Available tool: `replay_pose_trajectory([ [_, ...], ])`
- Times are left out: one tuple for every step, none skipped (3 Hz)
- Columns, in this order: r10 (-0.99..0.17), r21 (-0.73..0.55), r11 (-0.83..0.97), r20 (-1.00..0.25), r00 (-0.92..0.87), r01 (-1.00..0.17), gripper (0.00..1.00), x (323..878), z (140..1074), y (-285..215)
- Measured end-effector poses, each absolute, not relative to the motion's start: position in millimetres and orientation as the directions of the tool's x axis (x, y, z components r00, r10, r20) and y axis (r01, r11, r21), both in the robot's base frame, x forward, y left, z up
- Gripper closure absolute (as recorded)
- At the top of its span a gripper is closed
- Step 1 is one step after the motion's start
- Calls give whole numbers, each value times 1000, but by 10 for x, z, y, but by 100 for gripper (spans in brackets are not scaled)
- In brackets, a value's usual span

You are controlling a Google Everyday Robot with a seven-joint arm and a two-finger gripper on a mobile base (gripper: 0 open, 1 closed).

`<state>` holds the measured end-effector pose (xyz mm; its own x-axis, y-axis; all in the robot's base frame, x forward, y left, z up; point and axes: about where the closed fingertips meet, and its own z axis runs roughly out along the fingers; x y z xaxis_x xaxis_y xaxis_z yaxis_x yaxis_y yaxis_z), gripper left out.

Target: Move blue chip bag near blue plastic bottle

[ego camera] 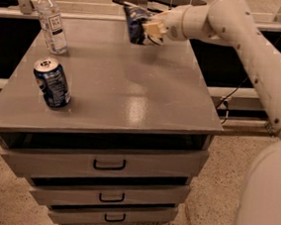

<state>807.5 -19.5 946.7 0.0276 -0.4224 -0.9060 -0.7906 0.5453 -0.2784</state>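
Observation:
The blue chip bag (135,23) is held in the air above the far part of the grey table top (132,94). My gripper (151,30) is shut on the bag's right side, at the end of the white arm (247,40) that comes in from the right. The blue plastic bottle (51,19), clear with a white cap and label, stands upright at the far left corner of the table. The bag hangs well to the right of the bottle, apart from it.
A blue-and-white soda can (53,83) stands near the table's front left. The table is a cabinet with three drawers (109,165) below. A rail runs behind the table. The robot's white body (266,201) fills the lower right.

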Motion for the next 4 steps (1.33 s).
replay_pose_trajectory([
  [-399,-275,429,-912,92,-860,100,8044,9430,391],
  [-375,-261,334,-918,126,-906,100,8017,9376,910],
  [-364,-241,275,-922,131,-931,100,7974,9300,1275],
  [-372,-222,257,-921,116,-941,100,7978,9210,1468],
])
